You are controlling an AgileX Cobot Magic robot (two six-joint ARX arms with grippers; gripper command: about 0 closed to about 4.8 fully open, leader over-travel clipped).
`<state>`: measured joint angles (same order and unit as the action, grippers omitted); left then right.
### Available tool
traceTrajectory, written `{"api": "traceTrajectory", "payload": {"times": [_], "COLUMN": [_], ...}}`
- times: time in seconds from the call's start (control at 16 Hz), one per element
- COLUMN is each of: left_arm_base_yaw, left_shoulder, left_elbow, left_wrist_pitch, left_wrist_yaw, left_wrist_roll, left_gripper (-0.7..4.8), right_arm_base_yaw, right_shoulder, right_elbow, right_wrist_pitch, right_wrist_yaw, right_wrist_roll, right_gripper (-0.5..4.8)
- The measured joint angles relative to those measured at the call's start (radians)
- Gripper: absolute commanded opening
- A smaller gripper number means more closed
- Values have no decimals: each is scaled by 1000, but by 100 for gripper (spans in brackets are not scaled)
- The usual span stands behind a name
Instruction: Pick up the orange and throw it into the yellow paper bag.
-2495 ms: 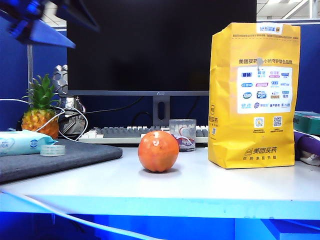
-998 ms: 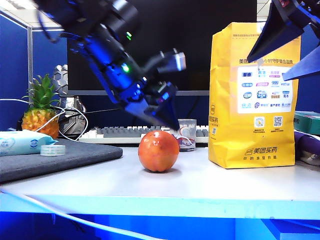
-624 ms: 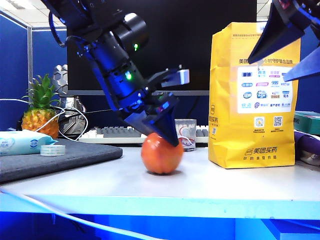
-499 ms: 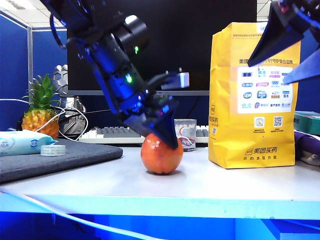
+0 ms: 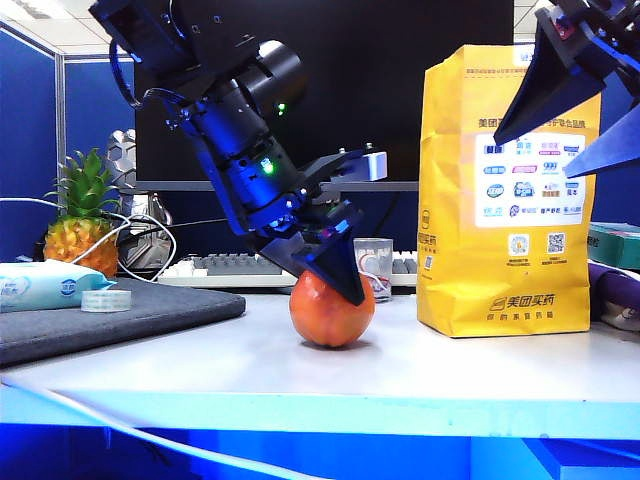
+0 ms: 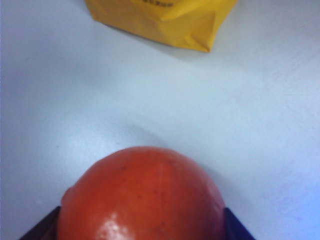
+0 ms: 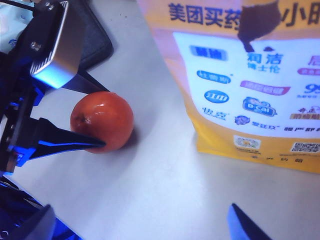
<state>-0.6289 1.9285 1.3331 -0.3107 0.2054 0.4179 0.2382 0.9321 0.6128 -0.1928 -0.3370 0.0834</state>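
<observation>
The left gripper (image 5: 335, 275) has come down over the orange (image 5: 332, 310) and pinches it, one finger (image 7: 67, 141) on each flank, the fruit resting on the table (image 5: 400, 370) below and ahead of the slanting wrist. Beyond the orange, on its far side from this claw's arm, stands the bag (image 5: 505, 190), upright, mouth at the top, well above the fruit. So the lift must likely go up, then across. The right gripper (image 5: 575, 110) hangs high before the bag's upper face, fingers spread, holding nothing, nearer the bag but not the fruit.
</observation>
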Motion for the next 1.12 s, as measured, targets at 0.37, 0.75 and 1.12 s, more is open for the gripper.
{"api": "traceTrajectory", "payload": {"times": [0.37, 0.75, 1.12], "left_arm_base_yaw": [1, -1, -8], "left_shoulder": [-121, -429, -356], "left_elbow": [100, 141, 157], "left_wrist_pitch": [-127, 109, 338], "left_wrist_yaw": [-67, 225, 519], "left_wrist_roll": [23, 23, -44], "left_gripper": [232, 232, 210], "right_arm_base_yaw": [0, 0, -3], "right_shoulder": [-1, -61, -311], "right_elbow": [0, 0, 60], "right_wrist_pitch": [0, 111, 258], "right_wrist_yaw": [0, -60, -25], "right_wrist_roll": [-26, -28, -58], "right_gripper": [448, 448, 448]}}
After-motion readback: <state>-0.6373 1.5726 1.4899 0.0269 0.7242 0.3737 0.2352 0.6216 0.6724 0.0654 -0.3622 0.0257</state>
